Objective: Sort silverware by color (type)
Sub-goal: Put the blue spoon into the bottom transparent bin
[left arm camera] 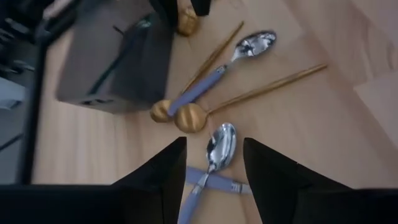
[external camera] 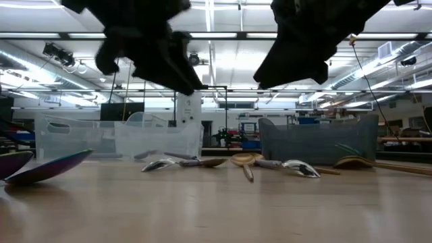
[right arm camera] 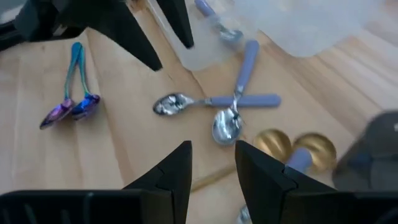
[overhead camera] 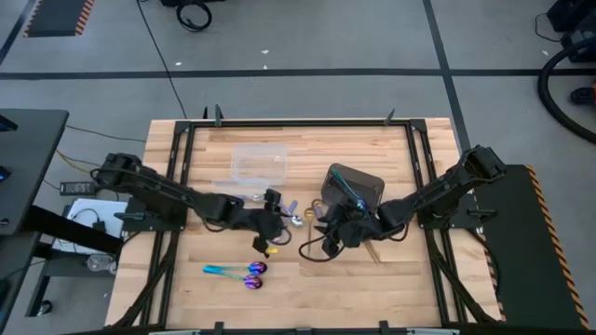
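The pale butcher-block wooden table carries a clear rectangular plastic container toward its far side and a dark grey square bin right of centre. Both dark arms reach inward to mid-table. The left gripper hangs released, fingers spread, directly over a shiny silver spoon with a lavender handle; a second such spoon and two gold spoons lie just beyond, beside the bin. The right gripper is likewise parted above a gold spoon's handle, with two crossed silver spoons beyond. Two iridescent blue-purple spoons with teal handles lie together toward the near edge, surrounded by bare wood.
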Action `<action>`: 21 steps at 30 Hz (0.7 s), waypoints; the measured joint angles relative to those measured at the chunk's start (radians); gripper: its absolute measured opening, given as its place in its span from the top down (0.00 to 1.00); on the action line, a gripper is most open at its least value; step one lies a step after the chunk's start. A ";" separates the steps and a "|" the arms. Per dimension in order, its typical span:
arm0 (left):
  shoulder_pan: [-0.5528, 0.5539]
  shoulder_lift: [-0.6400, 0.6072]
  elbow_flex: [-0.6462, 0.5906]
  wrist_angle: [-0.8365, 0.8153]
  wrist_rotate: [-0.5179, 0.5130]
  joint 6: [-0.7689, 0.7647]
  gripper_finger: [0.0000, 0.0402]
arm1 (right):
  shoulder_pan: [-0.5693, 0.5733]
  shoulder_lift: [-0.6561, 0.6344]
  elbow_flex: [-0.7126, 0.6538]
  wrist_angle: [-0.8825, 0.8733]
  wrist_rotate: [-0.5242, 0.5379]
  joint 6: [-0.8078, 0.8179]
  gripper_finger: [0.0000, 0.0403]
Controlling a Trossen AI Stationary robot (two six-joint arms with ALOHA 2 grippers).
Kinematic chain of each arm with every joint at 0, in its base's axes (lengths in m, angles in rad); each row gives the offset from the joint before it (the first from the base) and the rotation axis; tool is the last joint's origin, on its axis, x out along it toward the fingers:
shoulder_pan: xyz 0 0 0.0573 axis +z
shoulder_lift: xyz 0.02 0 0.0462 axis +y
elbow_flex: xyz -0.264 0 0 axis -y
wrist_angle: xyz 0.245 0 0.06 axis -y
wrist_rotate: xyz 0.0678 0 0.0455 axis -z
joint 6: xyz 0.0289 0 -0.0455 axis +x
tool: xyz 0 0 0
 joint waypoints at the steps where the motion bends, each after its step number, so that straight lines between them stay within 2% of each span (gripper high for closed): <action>1: 0.009 0.015 0.007 -0.011 0.015 -0.001 0.60 | 0.003 0.000 0.000 -0.007 0.000 0.010 0.67; 6: 0.061 0.103 0.095 -0.124 0.084 0.000 0.64 | 0.022 0.000 0.000 -0.016 0.002 0.055 0.67; 15: 0.157 0.222 0.277 -0.360 0.160 0.029 0.65 | 0.054 0.000 0.000 -0.045 0.032 0.100 0.67; 21: 0.220 0.249 0.303 -0.431 0.223 0.084 0.65 | 0.072 0.000 -0.001 -0.042 0.069 0.108 0.67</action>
